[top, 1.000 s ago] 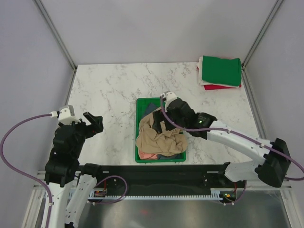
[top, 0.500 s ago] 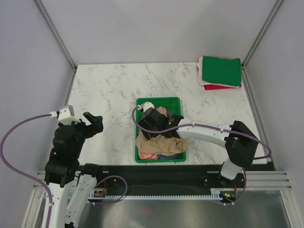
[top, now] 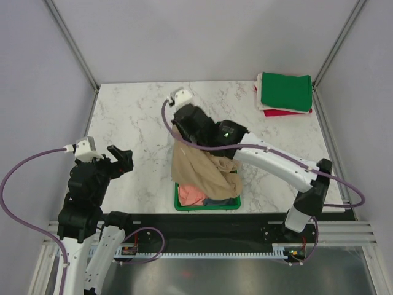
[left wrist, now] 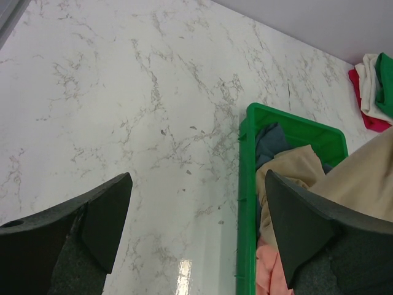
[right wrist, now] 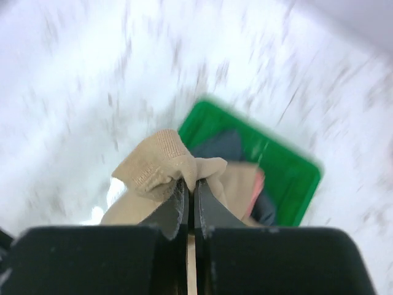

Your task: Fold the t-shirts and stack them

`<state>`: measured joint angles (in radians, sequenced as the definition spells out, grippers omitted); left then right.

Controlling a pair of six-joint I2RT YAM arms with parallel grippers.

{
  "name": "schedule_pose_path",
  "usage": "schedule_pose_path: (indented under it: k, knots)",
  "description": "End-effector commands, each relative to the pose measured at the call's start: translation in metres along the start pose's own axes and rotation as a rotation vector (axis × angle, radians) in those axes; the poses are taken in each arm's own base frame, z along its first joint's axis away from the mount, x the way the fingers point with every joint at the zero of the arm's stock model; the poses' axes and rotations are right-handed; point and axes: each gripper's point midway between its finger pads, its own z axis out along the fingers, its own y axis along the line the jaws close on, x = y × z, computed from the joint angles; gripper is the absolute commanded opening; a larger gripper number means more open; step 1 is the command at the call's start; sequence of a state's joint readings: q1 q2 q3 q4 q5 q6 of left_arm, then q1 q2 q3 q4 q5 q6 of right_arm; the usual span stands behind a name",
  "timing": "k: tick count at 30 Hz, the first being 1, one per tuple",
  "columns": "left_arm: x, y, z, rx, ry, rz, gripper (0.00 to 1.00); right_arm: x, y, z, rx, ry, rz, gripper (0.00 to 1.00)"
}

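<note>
Hanging from the right gripper [right wrist: 189,184], pinched tight at a ribbed edge: tan shirt [top: 199,172], draping over green tray [top: 176,200]. Right arm stretched forward-left. Left arm folded, left gripper [left wrist: 196,215] spread wide above marble table [left wrist: 123,92].

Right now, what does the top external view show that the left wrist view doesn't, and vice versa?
Only top external: the right gripper shut on the tan t-shirt, holding it up over the green tray. Only left wrist: the tray's far end with grey-blue cloth, covered from above by the hanging shirt. Both: the tray, the tan t-shirt, a salmon pink t-shirt, the folded green-on-red stack.
</note>
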<state>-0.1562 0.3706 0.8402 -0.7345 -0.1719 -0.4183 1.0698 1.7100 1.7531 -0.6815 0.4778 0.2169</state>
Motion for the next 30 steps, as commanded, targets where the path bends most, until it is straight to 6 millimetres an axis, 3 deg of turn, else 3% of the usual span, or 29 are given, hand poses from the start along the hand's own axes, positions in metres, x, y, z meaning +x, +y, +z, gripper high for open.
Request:
schedule_pose_path:
  k: [1, 2, 3, 4, 5, 6, 7, 8, 9, 11, 13, 16, 18, 19, 25, 26, 30]
  knots:
    - [-0.004, -0.003, 0.001, 0.010, -0.013, -0.016, 0.97, -0.140, -0.090, -0.137, 0.187, -0.409, 0.086, 0.00]
    - [-0.003, -0.003, 0.001, 0.009, -0.012, -0.016, 0.97, -0.166, -0.108, -0.175, 0.202, -0.506, 0.134, 0.00]
    - [-0.004, -0.002, 0.001, 0.008, -0.012, -0.016, 0.96, -0.179, -0.130, -0.216, 0.202, -0.594, 0.172, 0.00]
    - [-0.003, -0.002, 0.001, 0.006, -0.011, -0.017, 0.97, -0.192, -0.142, -0.245, 0.196, -0.684, 0.232, 0.00]
    - [-0.002, -0.002, 0.002, 0.005, -0.005, -0.016, 0.97, -0.189, -0.150, -0.254, 0.203, -0.711, 0.231, 0.00]
    - [-0.002, -0.002, 0.003, 0.003, -0.001, -0.015, 0.97, -0.185, -0.177, -0.298, 0.210, -0.799, 0.299, 0.00]
    - [-0.001, -0.003, 0.004, 0.007, 0.005, -0.014, 0.97, -0.185, -0.189, -0.317, 0.218, -0.864, 0.356, 0.00]
    - [0.003, -0.009, 0.007, 0.033, 0.027, -0.013, 0.97, -0.170, -0.191, -0.308, 0.244, -0.842, 0.341, 0.00]
    - [0.008, -0.013, 0.013, 0.053, 0.066, 0.002, 0.97, -0.157, -0.213, -0.329, 0.294, -0.861, 0.371, 0.00]
    - [0.024, -0.032, 0.023, 0.146, 0.171, 0.019, 0.91, -0.134, -0.225, -0.325, 0.372, -0.805, 0.359, 0.00]
    - [0.053, -0.033, 0.047, 0.123, 0.337, 0.040, 0.86, -0.114, -0.229, -0.313, 0.435, -0.727, 0.313, 0.00]
    - [0.078, -0.046, 0.059, 0.131, 0.477, 0.066, 0.86, -0.091, -0.218, -0.287, 0.433, -0.610, 0.215, 0.00]
    - [0.088, -0.058, 0.063, 0.116, 0.501, 0.061, 0.87, -0.081, -0.220, -0.281, 0.459, -0.575, 0.209, 0.00]
    - [0.106, -0.074, 0.063, 0.136, 0.551, 0.113, 0.87, -0.079, -0.218, -0.281, 0.444, -0.581, 0.223, 0.00]
    - [0.172, -0.100, 0.084, 0.071, 0.704, 0.138, 0.85, -0.072, -0.216, -0.295, 0.334, -0.663, 0.275, 0.00]
    - [0.185, -0.094, 0.092, 0.023, 0.730, 0.161, 0.85, -0.070, -0.216, -0.297, 0.327, -0.662, 0.278, 0.00]
    - [0.199, -0.084, 0.117, -0.092, 0.734, 0.205, 0.84, -0.061, -0.214, -0.292, 0.318, -0.633, 0.260, 0.00]
